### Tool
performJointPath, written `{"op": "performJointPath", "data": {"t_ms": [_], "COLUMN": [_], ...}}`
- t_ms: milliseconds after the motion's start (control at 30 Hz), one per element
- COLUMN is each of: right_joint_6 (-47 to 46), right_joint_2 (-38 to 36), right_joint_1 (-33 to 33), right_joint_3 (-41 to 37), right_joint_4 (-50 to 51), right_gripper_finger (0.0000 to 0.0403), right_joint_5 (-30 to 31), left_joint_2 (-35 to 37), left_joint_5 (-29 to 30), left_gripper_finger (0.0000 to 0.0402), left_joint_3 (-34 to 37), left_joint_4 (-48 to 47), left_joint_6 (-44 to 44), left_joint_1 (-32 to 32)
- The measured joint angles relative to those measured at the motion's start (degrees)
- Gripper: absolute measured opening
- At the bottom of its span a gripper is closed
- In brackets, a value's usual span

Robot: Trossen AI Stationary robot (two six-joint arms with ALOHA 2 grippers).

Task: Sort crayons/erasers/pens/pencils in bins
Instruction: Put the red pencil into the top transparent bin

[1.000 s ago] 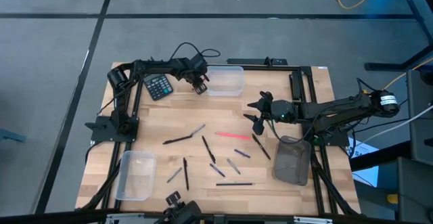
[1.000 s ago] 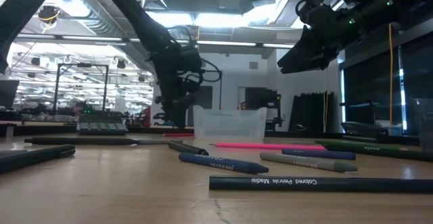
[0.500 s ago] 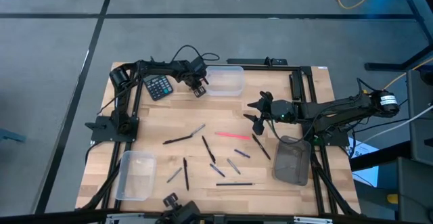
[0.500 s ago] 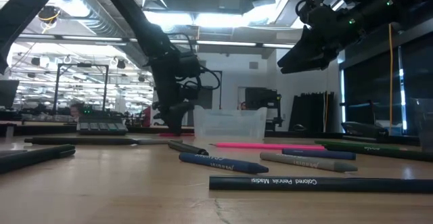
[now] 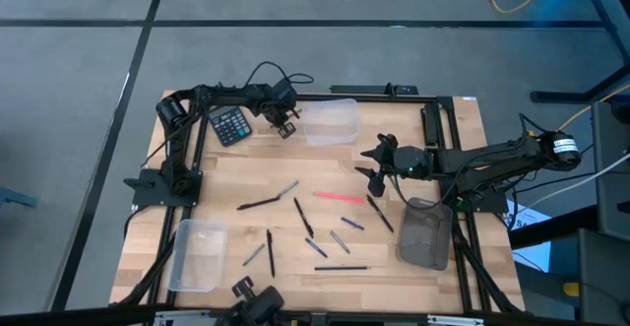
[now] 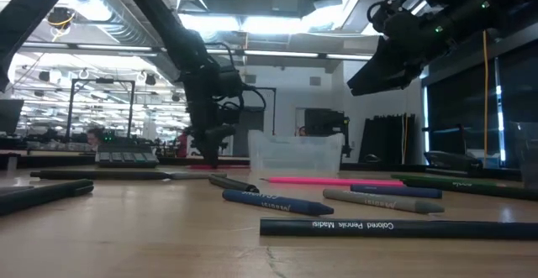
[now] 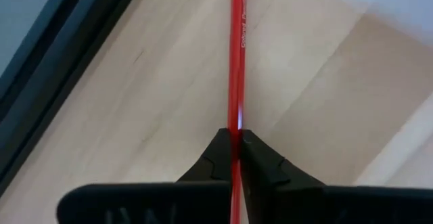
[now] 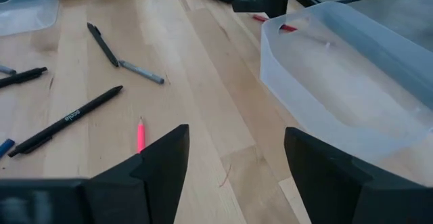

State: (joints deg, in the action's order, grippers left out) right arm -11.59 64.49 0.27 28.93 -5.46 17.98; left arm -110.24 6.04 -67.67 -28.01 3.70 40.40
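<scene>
Left hand (image 5: 286, 126) pinching thin red pencil (image 7: 238, 55) beside clear rounded plastic bin (image 5: 331, 120); right hand (image 5: 371, 165) spread above wooden tabletop (image 5: 226, 178).

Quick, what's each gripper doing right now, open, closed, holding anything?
Left gripper: closed on a red pencil, beside the clear bin at the table's far edge.
Right gripper: open, holding nothing, above the table.

Even overhead light; low view foreground blurred, ceiling glare.
</scene>
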Motion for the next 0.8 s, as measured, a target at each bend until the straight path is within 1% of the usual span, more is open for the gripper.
{"op": "performJointPath", "data": {"t_ms": [67, 167, 333, 400, 467, 567, 667, 800], "right_joint_6": [0.25, 0.3, 0.12, 0.19, 0.88, 2.92, 3.34, 5.09], "right_joint_2": [0.0, 0.01, 0.0, 0.01, 0.0, 0.0, 0.0, 0.0], "right_joint_1": [-0.06, -0.06, -0.08, -0.09, -0.11, -0.28, -0.49, -0.55], "right_joint_3": [0.0, 0.0, 0.0, 0.0, 0.0, 0.0, 0.0, 0.0], "right_joint_4": [-0.31, -0.81, -1.2, -1.41, -2.51, -5.67, -7.71, -6.99], "right_gripper_finger": [0.0245, 0.0245, 0.0245, 0.0245, 0.0245, 0.0245, 0.0245, 0.0245], "right_joint_5": [0.4, 0.43, 0.51, 0.52, 0.6, 0.59, 0.57, 0.57], "left_joint_2": [2.37, 7.81, 13.53, 14.49, 13.79, 11.46, 8.83, 3.76], "left_joint_5": [1.29, 4.11, 7.92, 8.97, 8.57, 7.49, 5.89, 5.14], "left_gripper_finger": [0.0001, 0.0001, 0.0, 0.0, 0.0, 0.0, 0.0, 0.0], "left_joint_3": [0.24, -1.01, -2.11, -3.11, -3.42, -3.84, -5.75, -9.22], "left_joint_4": [-1.13, 0.57, 0.36, 2.5, 4.76, 12.36, 18.38, 18.36], "left_joint_6": [-0.14, -0.5, -0.58, -0.59, -0.07, 2.65, 4.9, 5.62], "left_joint_1": [-0.24, -1.95, -7.14, -9.82, -12.59, -16.39, -18.57, -19.85]}}
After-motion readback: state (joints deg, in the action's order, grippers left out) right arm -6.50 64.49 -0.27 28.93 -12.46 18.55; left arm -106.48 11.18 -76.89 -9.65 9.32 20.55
